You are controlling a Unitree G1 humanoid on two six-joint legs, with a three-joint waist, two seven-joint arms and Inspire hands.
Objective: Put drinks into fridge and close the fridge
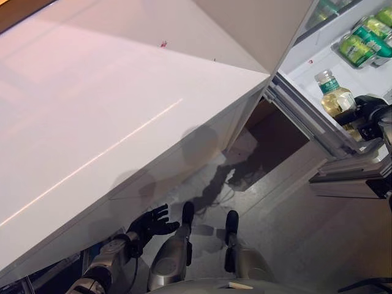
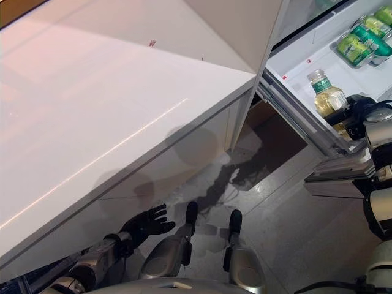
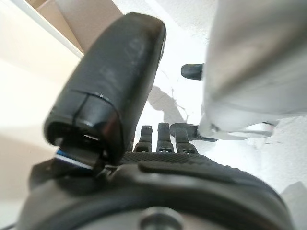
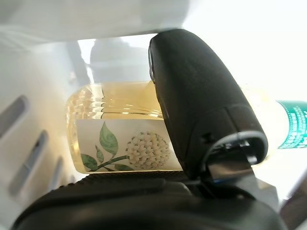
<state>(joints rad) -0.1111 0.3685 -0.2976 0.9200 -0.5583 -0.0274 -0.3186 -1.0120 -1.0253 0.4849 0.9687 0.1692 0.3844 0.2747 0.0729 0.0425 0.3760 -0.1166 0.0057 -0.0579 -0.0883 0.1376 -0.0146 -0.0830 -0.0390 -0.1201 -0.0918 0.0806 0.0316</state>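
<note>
A clear bottle (image 1: 334, 97) of yellow drink with a pale cap and a flower label (image 4: 129, 148) lies on its side in the open fridge (image 1: 306, 61) at the right. My right hand (image 1: 366, 113) is curled round its lower part; in the right wrist view the thumb (image 4: 201, 105) lies across the bottle (image 4: 115, 103). Green cans (image 1: 361, 40) lie on a fridge shelf further in. My left hand (image 1: 150, 223) hangs low by the counter with straight fingers (image 3: 163, 136), holding nothing.
A long white counter (image 1: 110, 110) fills the left and centre, its corner close to the fridge door frame (image 1: 306, 116). A brown cardboard box (image 1: 269, 131) sits on the grey floor (image 1: 294, 208) between counter and fridge.
</note>
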